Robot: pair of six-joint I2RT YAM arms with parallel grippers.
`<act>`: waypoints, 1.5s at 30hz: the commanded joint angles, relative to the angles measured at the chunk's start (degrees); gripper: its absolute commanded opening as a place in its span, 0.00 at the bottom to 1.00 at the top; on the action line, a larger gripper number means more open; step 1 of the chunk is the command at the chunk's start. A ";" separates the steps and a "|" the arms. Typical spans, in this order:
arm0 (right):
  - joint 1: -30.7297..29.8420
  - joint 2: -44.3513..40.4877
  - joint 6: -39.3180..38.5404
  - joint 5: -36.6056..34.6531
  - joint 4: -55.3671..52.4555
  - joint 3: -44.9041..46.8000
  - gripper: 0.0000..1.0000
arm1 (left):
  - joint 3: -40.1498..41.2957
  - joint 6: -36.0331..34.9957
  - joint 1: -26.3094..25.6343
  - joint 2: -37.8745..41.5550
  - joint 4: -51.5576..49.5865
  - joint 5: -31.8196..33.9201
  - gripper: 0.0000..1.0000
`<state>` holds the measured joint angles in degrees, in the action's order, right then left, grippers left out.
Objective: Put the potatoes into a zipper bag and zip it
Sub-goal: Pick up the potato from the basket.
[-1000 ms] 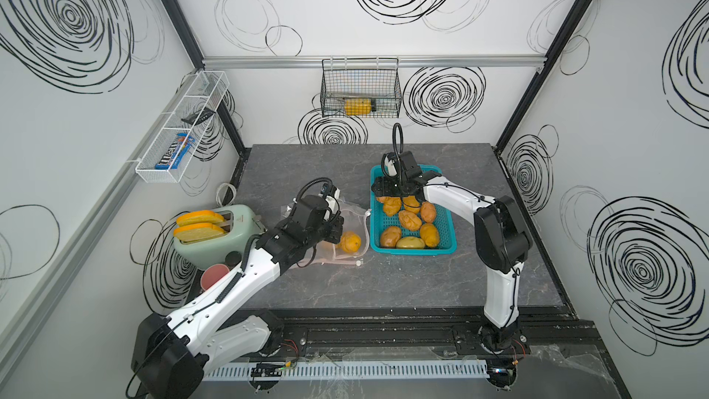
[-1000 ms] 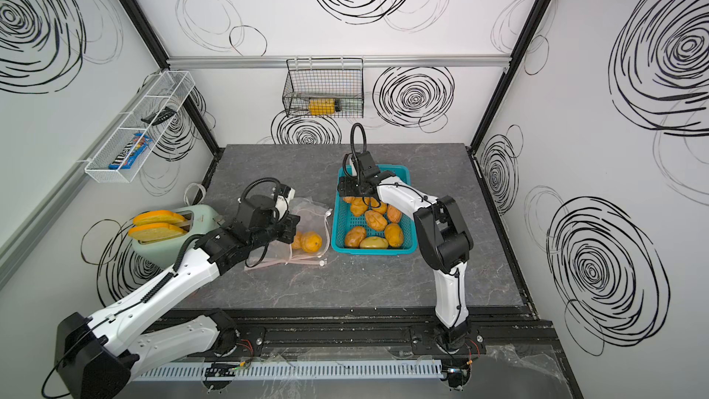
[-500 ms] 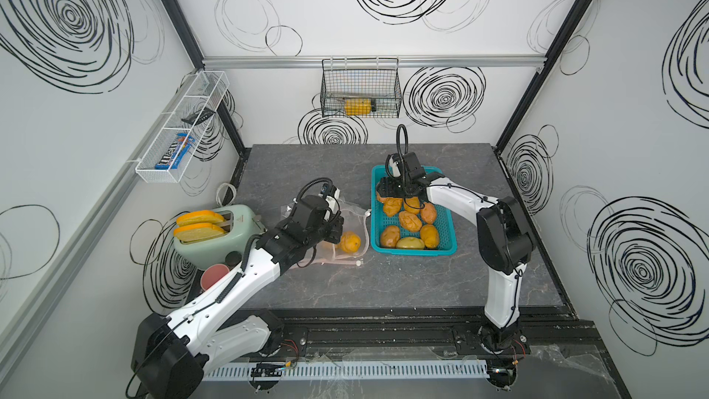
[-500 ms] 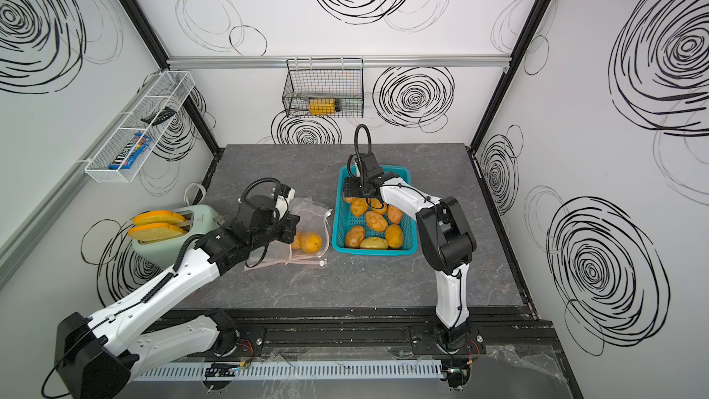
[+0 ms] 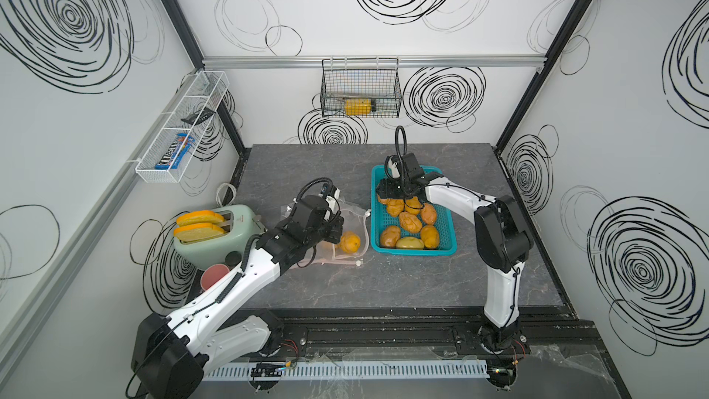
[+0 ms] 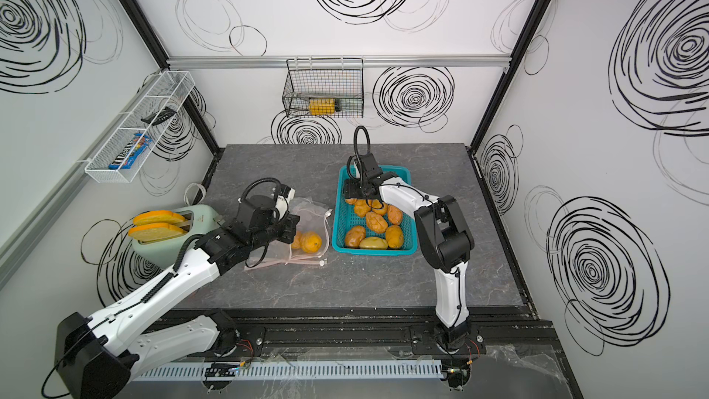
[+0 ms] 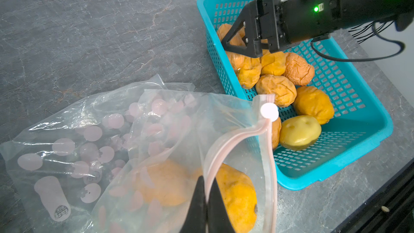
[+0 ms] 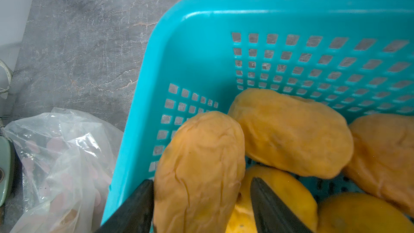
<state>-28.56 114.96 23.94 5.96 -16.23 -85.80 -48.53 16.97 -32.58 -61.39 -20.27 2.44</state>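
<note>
- The potatoes (image 5: 409,221) are oval, orange-brown and wrinkled. One (image 7: 300,132) is smoother and pale yellow-green.
- Most lie heaped in the teal basket (image 5: 418,251) on the grey table (image 5: 307,163). The rest sit inside the clear zipper bag (image 7: 179,131) just beside the basket.
- The left gripper (image 7: 207,182) has its fingers pressed together on the bag's pink zipper strip, holding the mouth up.
- The right gripper (image 8: 201,179) is down in the basket's far end, jaws apart around one potato (image 8: 199,171). One finger touches it and the other sits just beside it.
- Against a second ago, the right wrist has shifted only slightly over the same corner. The left arm, the bag and its contents lie as they did.
- Count: two potatoes in the bag. At least eight show in the basket, where the gripper hides part of the heap. There are two toast slices (image 5: 199,218) in one toaster (image 5: 230,236).
</note>
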 commanded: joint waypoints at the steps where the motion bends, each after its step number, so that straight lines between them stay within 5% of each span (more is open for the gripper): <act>1: 0.28 2.89 -0.83 -1.47 -3.86 -1.51 0.70 | -0.25 -0.31 -0.28 0.45 0.49 0.47 0.00; 7: 0.32 3.78 -0.97 -0.97 -4.34 -2.00 0.68 | -0.33 -0.36 -0.34 0.39 0.40 0.48 0.00; 21: 0.34 -2.84 -0.39 -0.42 0.65 3.48 0.45 | -0.33 -0.41 -0.47 0.43 0.26 0.72 0.00; 32: 0.68 -14.65 0.66 1.44 3.90 12.28 0.43 | -0.29 -0.53 -0.47 0.65 0.27 0.68 0.00; 45: -4.13 -38.23 2.92 11.92 19.38 34.07 0.43 | -0.42 -0.50 -0.46 0.78 0.37 0.25 0.00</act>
<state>-30.37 80.82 26.09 14.39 -3.49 -53.56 -48.53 16.91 -32.73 -61.39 -20.53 2.57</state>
